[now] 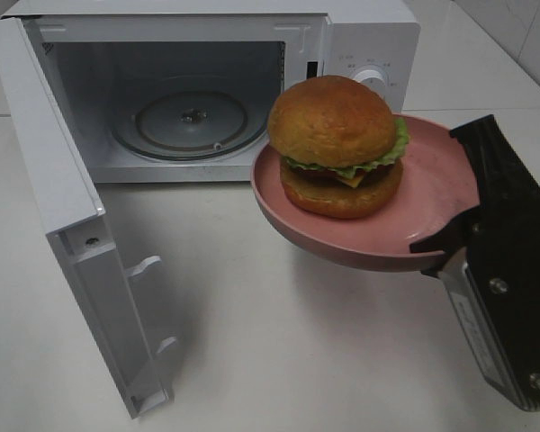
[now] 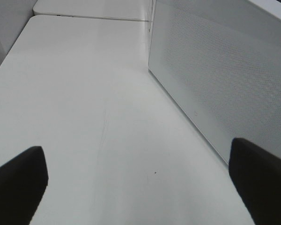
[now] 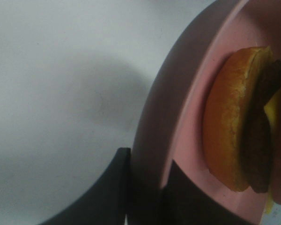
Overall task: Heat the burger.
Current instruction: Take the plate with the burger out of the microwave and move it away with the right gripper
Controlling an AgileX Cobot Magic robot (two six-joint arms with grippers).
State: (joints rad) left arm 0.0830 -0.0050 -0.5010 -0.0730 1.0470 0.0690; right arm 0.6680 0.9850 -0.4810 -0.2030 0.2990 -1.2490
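White tabletop (image 1: 279, 351) fills the scene; a seam splits it from a second table surface behind.

Microwave (image 1: 360, 40), white, sits at the back of the table. Its door (image 1: 63, 180) hangs wide open toward the left of the high view, inner face showing, latch hooks visible along its free edge. Cavity lit and grey; glass turntable (image 1: 191, 119) lies flat on the cavity floor. Control panel with a round knob (image 1: 375, 79) on the microwave's right side, partly hidden behind the bun.

Right arm, black, enters from the lower right of the high view. Right gripper (image 1: 445, 238) is clamped on the near rim of the pink plate (image 1: 432, 180); the wrist view shows one finger (image 3: 107, 187) under the rim and the other over it, inside the dish. Plate is held in the air above the tabletop, in front of the open cavity and to its right, tilted slightly down toward the gripper.

Burger (image 1: 342, 144) rests on the plate, toward the side nearest the microwave. Orange-brown top bun, green lettuce frill, dark patty, yellow cheese corner, bottom bun touching the plate floor. It stands upright, outside the microwave.

Left gripper (image 2: 140, 187) seen only in its own wrist view: two dark fingertips (image 2: 18, 183) stand far apart, nothing between them. It hovers over bare tabletop, just beside the perforated outer face of the microwave door (image 2: 225, 79).
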